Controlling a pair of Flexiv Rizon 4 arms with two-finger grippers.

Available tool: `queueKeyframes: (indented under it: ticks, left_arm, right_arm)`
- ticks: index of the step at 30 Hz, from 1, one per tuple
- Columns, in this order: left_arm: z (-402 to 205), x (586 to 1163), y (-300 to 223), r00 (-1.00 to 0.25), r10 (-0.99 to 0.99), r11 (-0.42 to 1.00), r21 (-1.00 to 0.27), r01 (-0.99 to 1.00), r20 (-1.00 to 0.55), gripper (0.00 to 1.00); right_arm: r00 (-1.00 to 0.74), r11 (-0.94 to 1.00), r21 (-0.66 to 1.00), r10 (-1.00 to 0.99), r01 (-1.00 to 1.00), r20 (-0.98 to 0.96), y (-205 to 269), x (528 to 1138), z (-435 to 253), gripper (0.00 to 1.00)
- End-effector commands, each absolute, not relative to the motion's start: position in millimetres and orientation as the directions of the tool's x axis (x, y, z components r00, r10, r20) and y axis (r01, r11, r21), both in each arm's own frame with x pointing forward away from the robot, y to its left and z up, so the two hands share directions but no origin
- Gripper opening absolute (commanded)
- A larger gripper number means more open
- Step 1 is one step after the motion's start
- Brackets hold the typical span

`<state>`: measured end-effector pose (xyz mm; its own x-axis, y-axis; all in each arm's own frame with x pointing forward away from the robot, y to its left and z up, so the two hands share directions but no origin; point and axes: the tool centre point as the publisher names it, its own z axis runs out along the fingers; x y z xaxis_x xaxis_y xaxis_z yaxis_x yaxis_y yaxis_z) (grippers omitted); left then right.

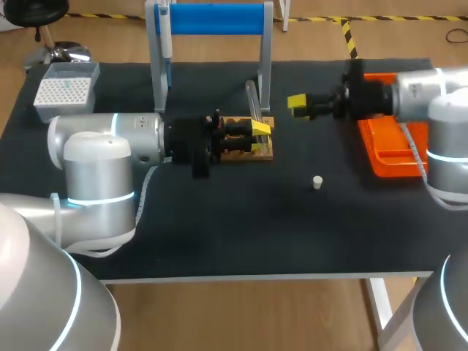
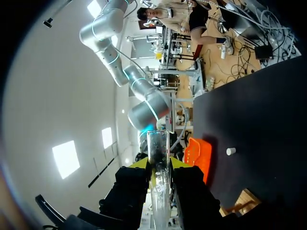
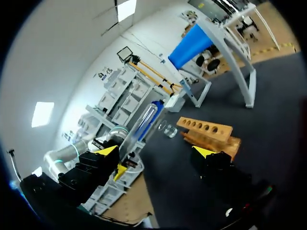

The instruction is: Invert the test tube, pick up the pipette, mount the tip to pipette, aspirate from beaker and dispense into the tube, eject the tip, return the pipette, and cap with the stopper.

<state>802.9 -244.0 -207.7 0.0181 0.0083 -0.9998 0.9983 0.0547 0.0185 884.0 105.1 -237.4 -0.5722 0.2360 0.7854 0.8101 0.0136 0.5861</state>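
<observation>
The test tube (image 2: 158, 148) is pinched between the yellow tips of my left gripper (image 2: 159, 165), one finger on each side of the glass. A good length of it pokes out past the fingers. From the head view, the tube hangs over the wooden rack (image 1: 263, 151) and not in any of its holes.

My right gripper (image 3: 156, 152) faces the tube from close by with its fingers spread wide, holding nothing.

I judge the step in hand to be the inversion. To do it well I would:

- turn the tube slowly about its own middle, so neither end swings into the rack or the right fingers;
- if I pass it across, close the right fingers on bare glass clear of the left ones before the left lets go.

The stopper (image 1: 317, 182) stands alone on the bench (image 1: 219, 219), well apart, and the pipette (image 1: 165, 33) hangs on its stand at the back.
</observation>
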Motion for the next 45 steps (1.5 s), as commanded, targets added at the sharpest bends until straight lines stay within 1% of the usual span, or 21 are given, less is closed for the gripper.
queueKeyframes:
  ticks: [1, 3, 19, 24, 33, 41, 45]
  left_arm:
    - [-208, 803, -245, 0.021, 0.007, 0.054, 0.021, 0.998, -1.000, 0.00]
    - [-208, 803, -245, 0.021, 0.007, 0.054, 0.021, 0.998, -1.000, 0.00]
    - [-208, 803, -245, 0.021, 0.007, 0.054, 0.021, 0.998, -1.000, 0.00]
    - [-208, 803, -245, 0.021, 0.007, 0.054, 0.021, 0.998, -1.000, 0.00]
    - [-208, 803, -245, 0.021, 0.007, 0.054, 0.021, 0.998, -1.000, 0.00]
    - [-208, 803, -245, 0.021, 0.007, 0.054, 0.021, 0.998, -1.000, 0.00]
    - [-208, 803, -245, 0.021, 0.007, 0.054, 0.021, 0.998, -1.000, 0.00]
  right_arm:
    - [-0.639, 0.014, 0.658, 0.256, 0.753, 0.726, 96, 877, -242, 1.00]
    - [-0.659, 0.045, 0.674, 0.270, 0.737, 0.702, 95, 876, -247, 1.00]
    - [-0.659, 0.045, 0.674, 0.270, 0.737, 0.702, 95, 876, -247, 1.00]
    - [-0.729, 0.117, 0.745, 0.349, 0.657, 0.588, 106, 879, -255, 1.00]
    - [-0.850, 0.226, 0.844, 0.345, 0.486, 0.398, 114, 876, -271, 1.00]
    - [-0.892, 0.316, 0.877, 0.388, 0.363, 0.230, 119, 875, -291, 1.00]
    - [-0.895, 0.335, 0.881, 0.405, 0.334, 0.185, 120, 877, -298, 1.00]
